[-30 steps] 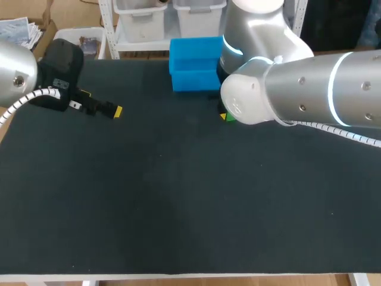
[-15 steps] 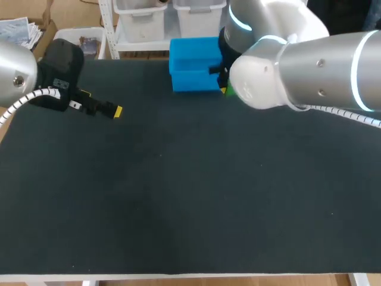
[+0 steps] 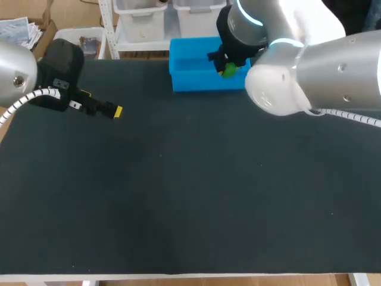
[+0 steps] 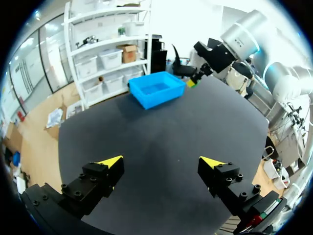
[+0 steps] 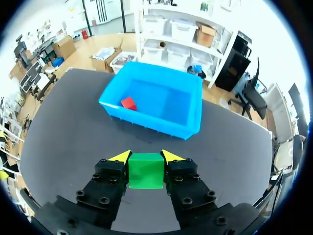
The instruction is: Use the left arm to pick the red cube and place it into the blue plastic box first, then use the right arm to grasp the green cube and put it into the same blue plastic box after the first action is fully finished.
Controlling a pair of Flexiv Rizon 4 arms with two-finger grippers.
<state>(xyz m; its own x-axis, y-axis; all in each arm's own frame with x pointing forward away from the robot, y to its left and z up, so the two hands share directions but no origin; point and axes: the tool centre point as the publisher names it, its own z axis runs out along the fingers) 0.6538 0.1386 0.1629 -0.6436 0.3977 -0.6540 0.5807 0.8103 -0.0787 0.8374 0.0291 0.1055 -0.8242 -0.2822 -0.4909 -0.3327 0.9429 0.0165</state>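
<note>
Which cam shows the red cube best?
Right wrist view: the red cube lies in plain sight inside the blue plastic box. Head and left wrist views show the box, but no red cube can be made out.

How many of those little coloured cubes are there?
2. The red cube lies inside the blue box; the green cube is clamped in the right gripper. None appear hidden.

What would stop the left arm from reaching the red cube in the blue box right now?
Likely yes. The left gripper is open, with bare table between it and the open-topped blue box holding the red cube. Only the right gripper, shut on the green cube near the box, might crowd it.
</note>
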